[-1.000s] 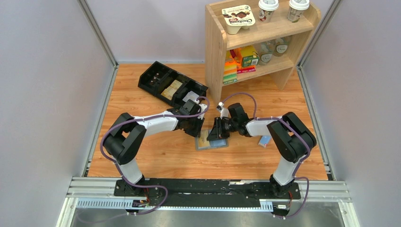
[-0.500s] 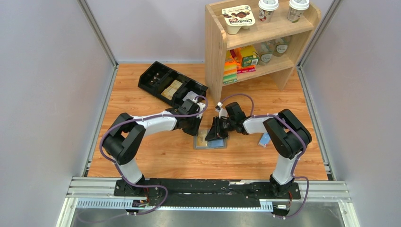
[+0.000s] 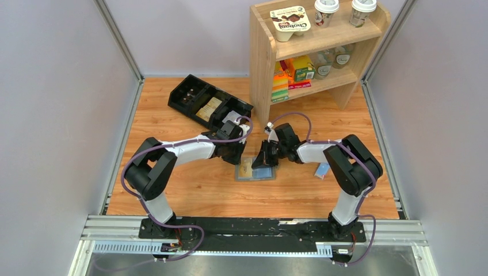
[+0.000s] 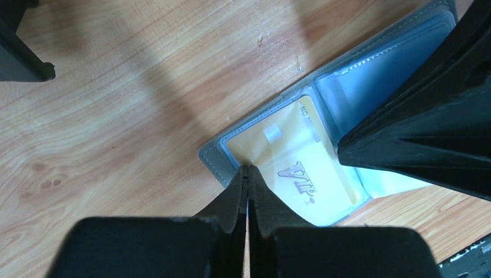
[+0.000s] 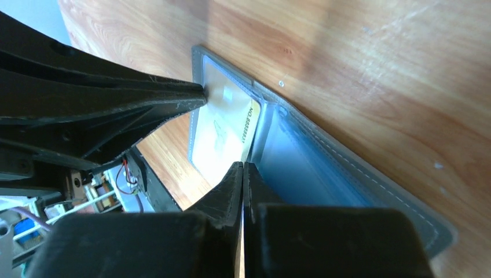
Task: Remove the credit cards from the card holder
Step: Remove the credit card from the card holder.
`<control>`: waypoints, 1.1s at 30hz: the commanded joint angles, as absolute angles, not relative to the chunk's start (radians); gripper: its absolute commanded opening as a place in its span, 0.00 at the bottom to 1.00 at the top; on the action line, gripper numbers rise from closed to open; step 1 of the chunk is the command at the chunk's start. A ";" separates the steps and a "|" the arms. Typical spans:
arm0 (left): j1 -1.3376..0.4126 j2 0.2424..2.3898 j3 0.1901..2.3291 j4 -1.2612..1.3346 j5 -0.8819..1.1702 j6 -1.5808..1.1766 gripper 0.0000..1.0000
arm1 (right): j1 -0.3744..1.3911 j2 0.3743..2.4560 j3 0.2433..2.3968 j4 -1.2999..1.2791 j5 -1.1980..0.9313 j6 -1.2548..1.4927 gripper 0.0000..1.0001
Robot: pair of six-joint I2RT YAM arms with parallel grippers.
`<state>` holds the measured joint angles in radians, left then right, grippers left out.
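i'd say the trick here is one tip pinning the card holder (image 3: pixel 256 172) flat while the other drags the tan credit card (image 4: pixel 301 174) toward the sleeve's mouth, slowly, or the whole holder slides. both are shut tight with nothing held: the left gripper (image 4: pixel 248 169) rests its tips on the card's outer corner, the right gripper (image 5: pixel 243 165) by the fold. seen from above, the open holder lies at 5 o'clock of the left, 7 o'clock of the right
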<state>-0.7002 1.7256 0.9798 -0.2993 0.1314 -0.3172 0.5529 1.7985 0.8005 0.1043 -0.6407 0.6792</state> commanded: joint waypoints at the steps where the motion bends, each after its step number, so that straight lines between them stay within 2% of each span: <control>1: -0.727 1.786 0.928 -0.393 0.120 -0.334 0.00 | 0.554 1.729 0.862 0.022 -0.509 0.646 0.07; 3: -0.727 1.792 0.930 -0.397 0.120 -0.337 0.00 | 0.554 1.718 0.864 0.005 -0.486 0.649 0.18; 5: -0.727 1.804 0.931 -0.402 0.123 -0.341 0.00 | 0.558 1.720 0.871 -0.038 -0.470 0.650 0.23; 15: -0.727 1.830 0.917 -0.382 0.158 -0.374 0.00 | 0.601 1.804 0.937 -0.124 -0.485 0.626 0.32; 25: -0.709 1.845 0.879 -0.330 0.222 -0.408 0.00 | 0.615 1.874 0.973 -0.179 -0.486 0.634 0.35; 29: -0.704 1.847 0.865 -0.316 0.239 -0.414 0.00 | 0.612 1.856 0.944 -0.088 -0.544 0.646 0.34; 33: -0.704 1.832 0.862 -0.316 0.235 -0.410 0.00 | 0.611 1.796 0.890 0.044 -0.574 0.663 0.29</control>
